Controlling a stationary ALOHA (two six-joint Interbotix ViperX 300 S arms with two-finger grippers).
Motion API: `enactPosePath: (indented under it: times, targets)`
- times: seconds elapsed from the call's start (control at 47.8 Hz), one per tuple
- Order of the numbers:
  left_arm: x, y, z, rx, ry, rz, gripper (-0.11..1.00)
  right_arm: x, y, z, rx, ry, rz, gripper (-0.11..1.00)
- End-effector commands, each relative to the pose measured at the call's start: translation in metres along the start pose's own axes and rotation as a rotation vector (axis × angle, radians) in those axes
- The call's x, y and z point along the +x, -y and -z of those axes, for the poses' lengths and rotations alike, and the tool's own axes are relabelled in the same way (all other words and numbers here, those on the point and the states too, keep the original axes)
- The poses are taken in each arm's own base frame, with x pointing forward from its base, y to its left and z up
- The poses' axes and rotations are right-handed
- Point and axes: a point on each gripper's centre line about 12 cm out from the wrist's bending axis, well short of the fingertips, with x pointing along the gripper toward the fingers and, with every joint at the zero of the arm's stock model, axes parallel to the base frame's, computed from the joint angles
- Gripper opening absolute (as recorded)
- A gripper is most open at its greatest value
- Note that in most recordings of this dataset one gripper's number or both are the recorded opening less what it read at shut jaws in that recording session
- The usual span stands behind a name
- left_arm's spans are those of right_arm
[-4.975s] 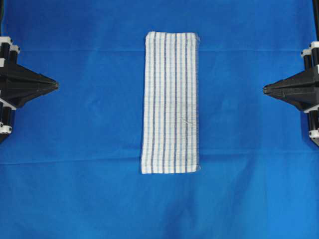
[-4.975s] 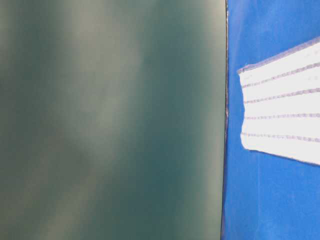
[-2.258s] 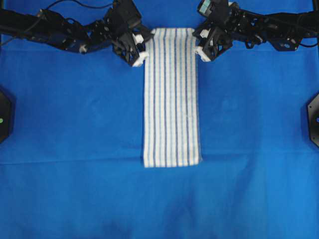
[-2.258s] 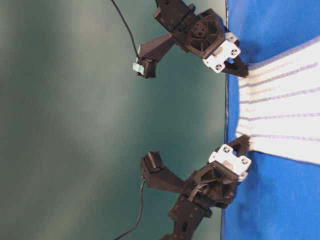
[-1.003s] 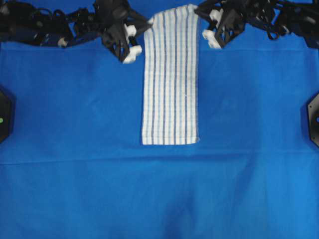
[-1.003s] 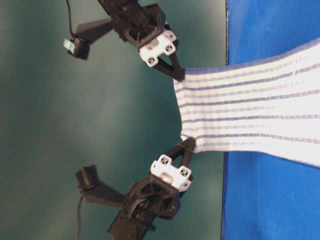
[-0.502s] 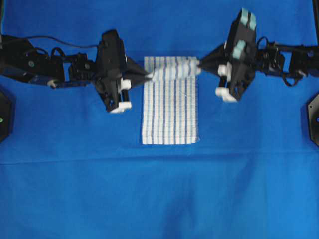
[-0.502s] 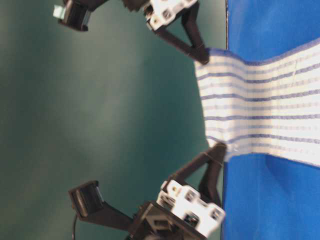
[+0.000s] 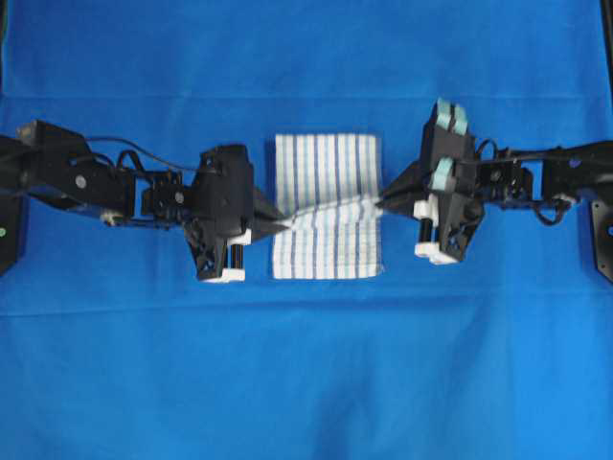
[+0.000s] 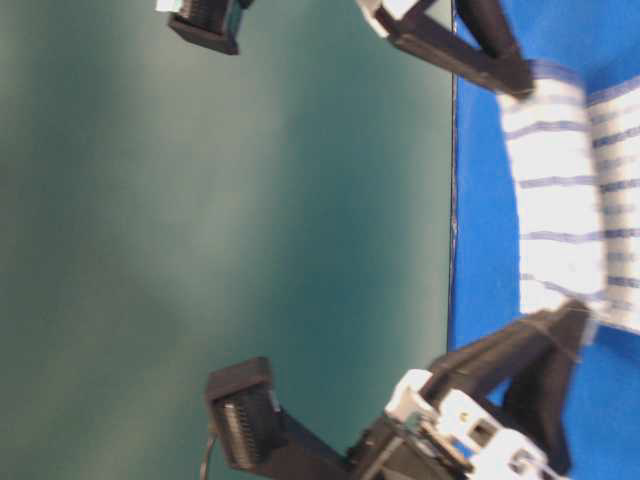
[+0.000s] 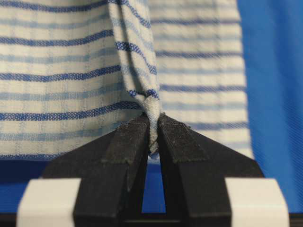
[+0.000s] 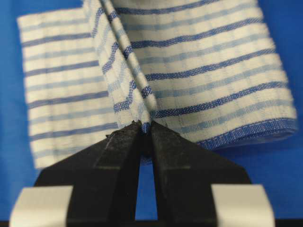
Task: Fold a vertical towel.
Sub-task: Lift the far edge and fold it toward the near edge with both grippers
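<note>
The striped towel [image 9: 324,206] lies in the middle of the blue sheet [image 9: 306,374], partly doubled over: its near portion lies flat, and one end is carried over it as a raised edge that runs across the cloth between the two grippers. In the overhead view that lifted edge shows as a pale, slightly sagging band across the towel's width, with flat striped cloth visible on both sides of it.

The left gripper [image 9: 278,223] meets the towel at its left side; the left wrist view shows its jaws pressed together on a bunched corner of the cloth [image 11: 150,124], the fabric gathered into a narrow ridge that rises from between the black fingers [image 11: 128,142]. The right gripper [image 9: 385,201] meets the towel's right side, and the right wrist view shows its jaws likewise pinching a corner of the towel [image 12: 189,71], with the fold curling over to the right of the fingers [image 12: 173,144].

From table level the towel [image 10: 560,220] hangs as a curved loop above the sheet's edge, held taut between a finger at the top and the other gripper low in the frame, which is blurred there.

No brand, label or legible writing shows on the towel, the sheet or the arms
</note>
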Motion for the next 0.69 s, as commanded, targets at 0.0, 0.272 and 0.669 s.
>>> enactPosePath:
  times: [0.0, 0.272, 0.669]
  targets:
    - [0.000, 0.010, -0.004, 0.013, 0.011, 0.020, 0.05, 0.004, -0.006, -0.002, 0.015, 0.015, -0.011, 0.09]
    - [0.009, 0.014, 0.000, 0.020, 0.019, 0.027, 0.05, 0.015, -0.011, 0.001, 0.049, -0.008, -0.013, 0.09]
    - [0.010, 0.014, -0.002, 0.021, 0.027, 0.027, 0.05, 0.025, -0.013, 0.002, 0.049, -0.042, -0.013, 0.09]
